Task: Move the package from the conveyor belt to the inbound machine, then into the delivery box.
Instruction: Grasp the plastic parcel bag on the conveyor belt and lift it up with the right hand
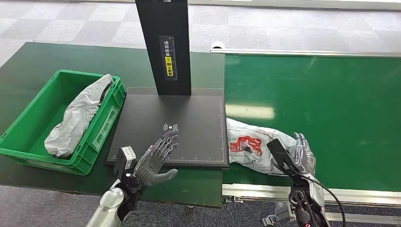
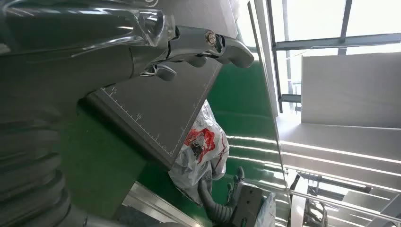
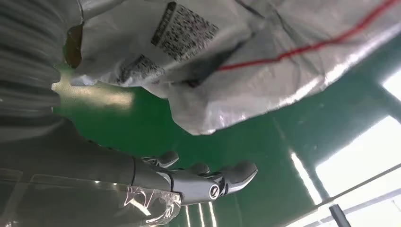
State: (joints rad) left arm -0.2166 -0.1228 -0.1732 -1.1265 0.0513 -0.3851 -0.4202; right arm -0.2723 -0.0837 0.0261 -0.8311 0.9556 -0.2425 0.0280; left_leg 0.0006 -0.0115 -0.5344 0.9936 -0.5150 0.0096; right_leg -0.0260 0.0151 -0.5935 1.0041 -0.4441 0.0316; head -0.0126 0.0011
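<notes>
Right hand (image 1: 302, 152) open beside package (image 1: 250, 146) on conveyor belt (image 1: 331, 104); left hand (image 1: 158, 158) open over inbound machine (image 1: 189, 123), green bin (image 1: 28, 142) nearby.

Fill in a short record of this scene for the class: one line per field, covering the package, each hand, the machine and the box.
package: white bag with red print, lying on the green belt, its end against the machine's edge
right hand: at the package's far end, fingers apart, grip not clear
left hand: open, over the machine's front edge, holding nothing
machine: dark flat plate with upright post, nothing on it
box: green crate left of the machine, already holding a grey bag
</notes>
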